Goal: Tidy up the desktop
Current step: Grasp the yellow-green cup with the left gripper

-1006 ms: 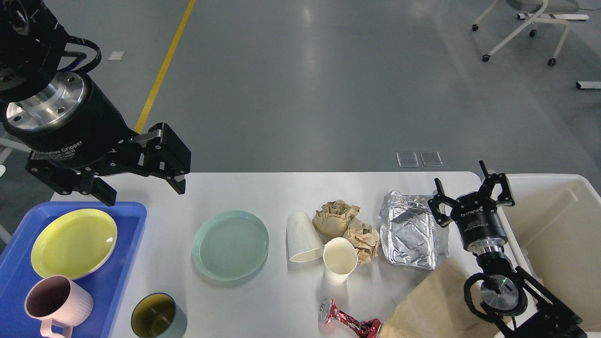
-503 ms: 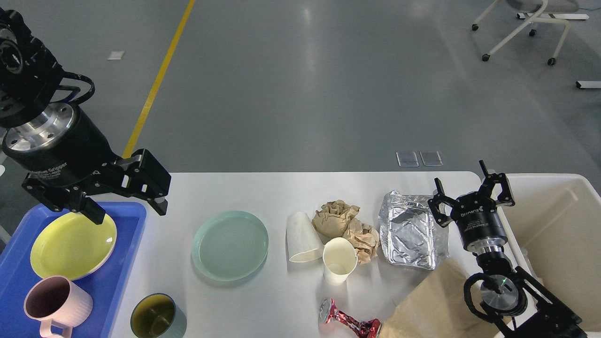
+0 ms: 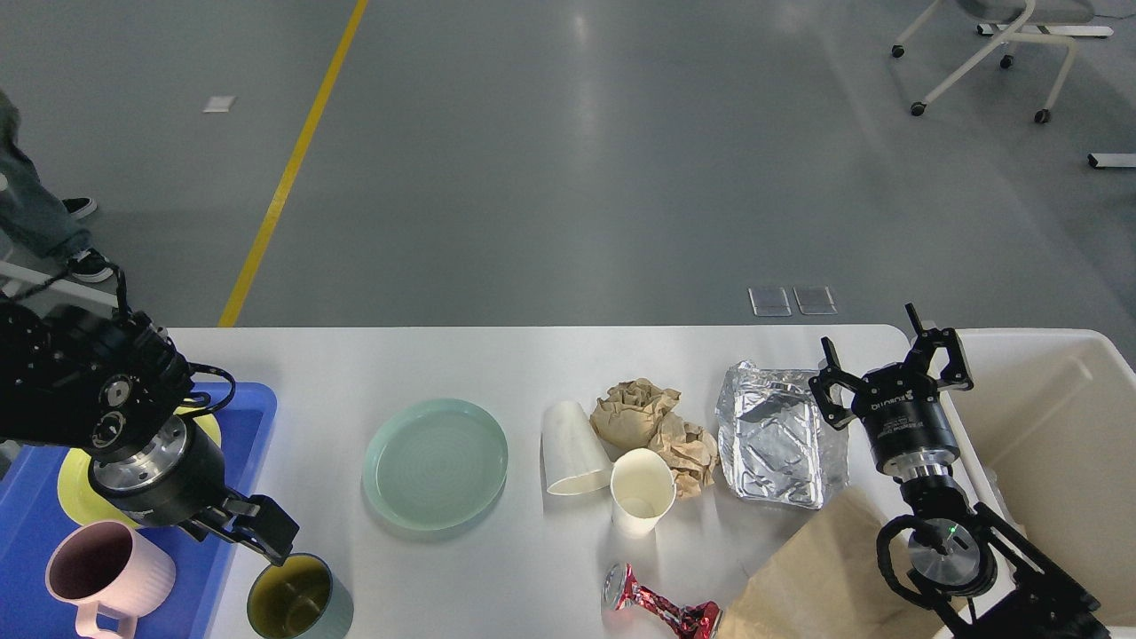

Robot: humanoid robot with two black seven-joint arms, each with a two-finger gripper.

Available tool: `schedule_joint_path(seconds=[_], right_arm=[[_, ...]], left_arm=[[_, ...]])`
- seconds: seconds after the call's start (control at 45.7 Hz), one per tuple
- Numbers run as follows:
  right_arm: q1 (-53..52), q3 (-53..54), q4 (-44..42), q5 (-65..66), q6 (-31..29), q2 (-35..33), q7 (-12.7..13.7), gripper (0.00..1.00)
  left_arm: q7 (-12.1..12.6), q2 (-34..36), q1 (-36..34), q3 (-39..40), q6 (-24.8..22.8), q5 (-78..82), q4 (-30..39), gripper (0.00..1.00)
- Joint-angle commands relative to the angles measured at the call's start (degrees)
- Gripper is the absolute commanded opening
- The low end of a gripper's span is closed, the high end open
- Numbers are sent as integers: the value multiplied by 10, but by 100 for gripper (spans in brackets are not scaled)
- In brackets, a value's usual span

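The desktop [image 3: 532, 364], smooth matte white, spreads across your lower view. Your left gripper [image 3: 257, 532] hangs just above a glazed olive cup [image 3: 297, 599]; its fingers sit open. Your right gripper [image 3: 887, 368] has its fingers spread apart beside a crinkled foil tray [image 3: 777, 439]. Crumpled brown paper [image 3: 652, 426] touches two paper cups [image 3: 603, 466]; a round green plate [image 3: 435, 461] lies flat.

Beyond me, glossy grey floor [image 3: 568, 160], a yellow line [image 3: 293, 169] upper left, a wheeled chair [image 3: 994, 53] upper right.
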State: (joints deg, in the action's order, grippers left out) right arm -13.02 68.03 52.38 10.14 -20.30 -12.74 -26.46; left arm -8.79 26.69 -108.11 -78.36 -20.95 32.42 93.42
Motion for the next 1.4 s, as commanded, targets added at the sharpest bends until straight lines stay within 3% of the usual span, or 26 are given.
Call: schedule_joint_path(seconds=[0.0,0.241,0.459,0.613,0.678,1.006,1.182,1.378], right_arm=[[0,0,0,0,0,0,0,100],[0,0,0,1,0,0,0,100],[-1,0,0,0,0,0,0,100],[0,0,0,1,0,0,0,100],[0,0,0,1,0,0,0,100],[0,0,0,1,0,0,0,100],[0,0,0,1,0,0,0,100],[0,0,0,1,0,0,0,100]], left_arm=[[0,-12,54,3,41,19,-10,92],[0,-26,128,13,51,26,-70,91],[2,-45,198,22,101,25,-112,91],[4,-52,219,24,107,20,-130,88],[11,-52,220,34,107,17,-131,80],[56,-53,222,49,93,15,-131,23],[59,-51,221,55,88,-13,-132,19],[59,-48,221,56,87,-17,-134,4]])
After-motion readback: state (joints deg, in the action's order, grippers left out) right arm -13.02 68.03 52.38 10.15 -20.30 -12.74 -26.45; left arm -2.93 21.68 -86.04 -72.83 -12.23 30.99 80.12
